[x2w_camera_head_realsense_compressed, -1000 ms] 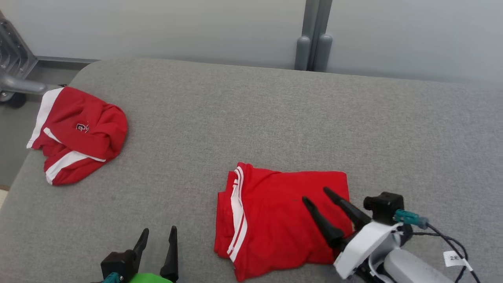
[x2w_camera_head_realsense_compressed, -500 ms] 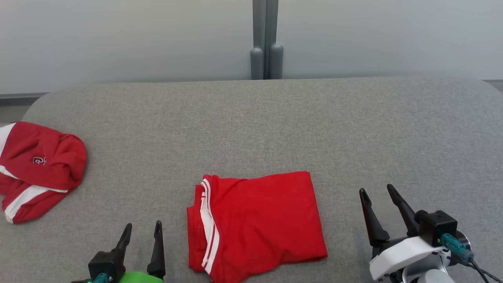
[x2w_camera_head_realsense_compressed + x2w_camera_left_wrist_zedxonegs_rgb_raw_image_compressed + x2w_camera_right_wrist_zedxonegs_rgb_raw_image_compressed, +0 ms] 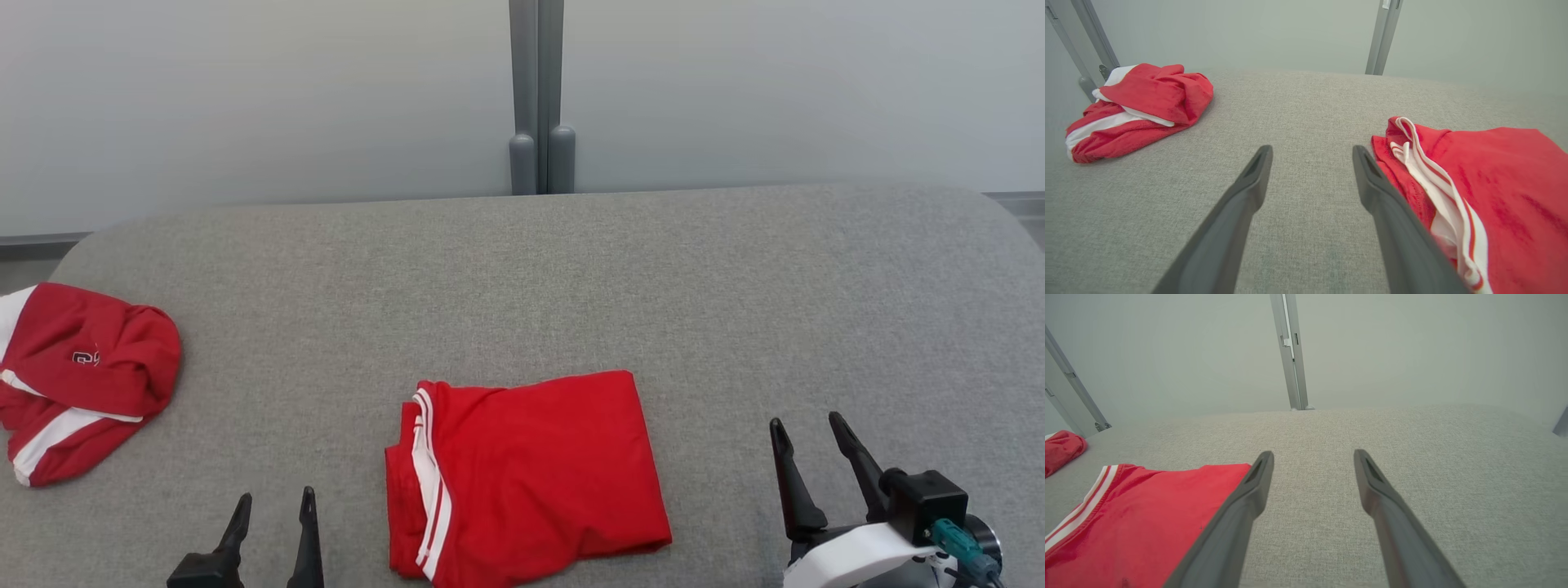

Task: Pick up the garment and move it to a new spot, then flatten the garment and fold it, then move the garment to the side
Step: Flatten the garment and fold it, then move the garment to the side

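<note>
A folded red garment [image 3: 531,474] with white stripes along its left edge lies flat near the front middle of the grey padded table [image 3: 571,286]. It also appears in the left wrist view [image 3: 1494,183] and the right wrist view [image 3: 1139,522]. My left gripper [image 3: 276,494] stands open to its left, with its right finger close beside the striped edge [image 3: 1311,149]. To the garment's right my right gripper [image 3: 807,420] is open and holds nothing, just past the right edge [image 3: 1313,453].
A second red and white garment [image 3: 82,376] lies crumpled at the table's left edge [image 3: 1139,106]. A grey post [image 3: 539,98] rises behind the table's far edge against a pale wall. Bare grey surface stretches to the back and right.
My right gripper has drawn back off the folded garment and now stands to its right. The head camera has turned, so the whole picture has shifted. The left gripper sits lower in view.
</note>
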Motion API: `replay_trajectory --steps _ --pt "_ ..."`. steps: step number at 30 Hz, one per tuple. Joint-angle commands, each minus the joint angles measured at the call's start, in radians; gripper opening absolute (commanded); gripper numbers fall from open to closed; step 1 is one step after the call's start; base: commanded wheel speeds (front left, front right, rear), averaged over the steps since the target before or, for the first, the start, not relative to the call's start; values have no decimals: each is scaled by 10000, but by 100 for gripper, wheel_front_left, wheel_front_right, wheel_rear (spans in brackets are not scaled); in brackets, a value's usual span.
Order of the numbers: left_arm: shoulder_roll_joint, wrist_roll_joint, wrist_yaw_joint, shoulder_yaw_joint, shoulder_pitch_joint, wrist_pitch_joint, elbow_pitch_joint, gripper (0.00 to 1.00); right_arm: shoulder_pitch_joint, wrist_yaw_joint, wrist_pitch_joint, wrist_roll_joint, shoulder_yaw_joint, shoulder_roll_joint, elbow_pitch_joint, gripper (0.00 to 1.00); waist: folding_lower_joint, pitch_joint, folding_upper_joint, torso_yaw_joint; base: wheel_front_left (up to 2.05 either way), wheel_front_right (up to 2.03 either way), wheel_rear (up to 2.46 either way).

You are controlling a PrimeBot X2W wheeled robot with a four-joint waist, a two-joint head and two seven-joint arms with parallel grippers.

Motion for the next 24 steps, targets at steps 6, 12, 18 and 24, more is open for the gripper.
replay_trajectory --steps 6,12,18,24 --pt "29 137 -14 217 373 3 -124 100 271 -13 -24 -183 -66 32 68 100 0 -202 0 27 0 0 0" --pt "30 143 -55 221 363 3 -179 100 197 -13 -24 -129 -70 49 95 100 0 -142 0 39 0 0 0" --pt "30 195 -127 152 367 3 -110 100 295 -13 -23 -103 -9 52 125 100 0 -98 0 40 0 0 0" --pt "30 295 -200 71 304 3 -105 100 360 -13 -25 46 42 55 161 100 0 -77 0 96 0 0 0"
